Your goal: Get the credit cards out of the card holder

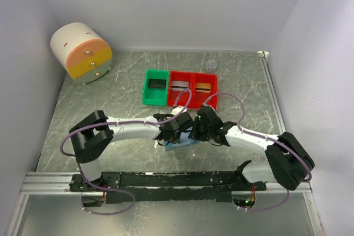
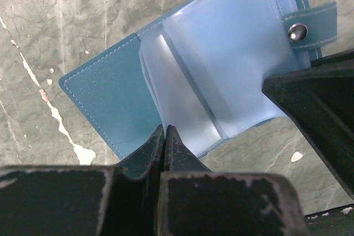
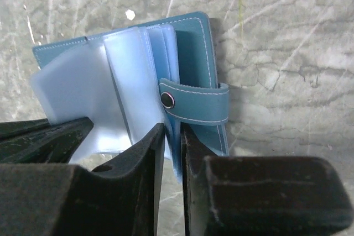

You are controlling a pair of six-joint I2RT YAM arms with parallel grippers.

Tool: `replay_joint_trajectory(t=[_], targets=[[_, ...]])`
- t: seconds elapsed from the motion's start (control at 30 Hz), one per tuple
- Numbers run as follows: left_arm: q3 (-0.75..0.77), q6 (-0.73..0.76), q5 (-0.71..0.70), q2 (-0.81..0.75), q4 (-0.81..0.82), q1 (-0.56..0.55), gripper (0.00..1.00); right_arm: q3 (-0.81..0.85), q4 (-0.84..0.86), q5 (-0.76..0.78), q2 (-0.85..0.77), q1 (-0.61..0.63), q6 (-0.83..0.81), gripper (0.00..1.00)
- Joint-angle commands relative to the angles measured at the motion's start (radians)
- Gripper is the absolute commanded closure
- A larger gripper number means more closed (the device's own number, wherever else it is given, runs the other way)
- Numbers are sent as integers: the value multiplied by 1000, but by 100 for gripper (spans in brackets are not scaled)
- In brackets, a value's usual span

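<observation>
The blue-grey card holder [image 2: 105,87] lies open on the table between both grippers, its clear inner pockets [image 2: 221,59] fanned up and its snap tab [image 3: 193,105] showing. No card shows inside the pockets. My left gripper [image 2: 165,129] is shut on the edge of a clear pocket. My right gripper [image 3: 172,131] is slightly open around the panel edge just below the snap tab. In the top view the holder [image 1: 187,143] peeks out under the two grippers. A dark card [image 1: 157,85] lies in the green bin, a silvery card [image 1: 178,85] and a gold card [image 1: 203,88] in the red bins.
The green bin [image 1: 147,89] and two red bins [image 1: 191,99] stand in a row just behind the grippers. A round white, orange and yellow drawer unit [image 1: 82,52] stands at the back left. A small clear round object [image 1: 211,66] sits behind the bins.
</observation>
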Motion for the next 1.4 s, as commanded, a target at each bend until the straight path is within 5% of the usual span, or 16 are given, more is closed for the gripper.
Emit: replay_joint_trajectory(t=[0.0,0.23,0.43,0.73,1.03,1.37], targets=[[-14,36,25,-24,-14,-4,93,14,50,13,16,-13,20,81],[-47,74,41,-55,15,-5,93,34,91,-34,49,-75,-34,80],[-34,67,21,-41,-4,-4,93,4,208,-205,83,-71,-143,93],[-38,45,21,-36,38,-4,93,-53,308,-365,57,-29,-197,95],[-52,35,35,-33,65,-1,93,-140,654,-537,120,-28,72,95],[-81,18,22,-66,59,3,93,-228,1038,-566,289,-36,391,94]])
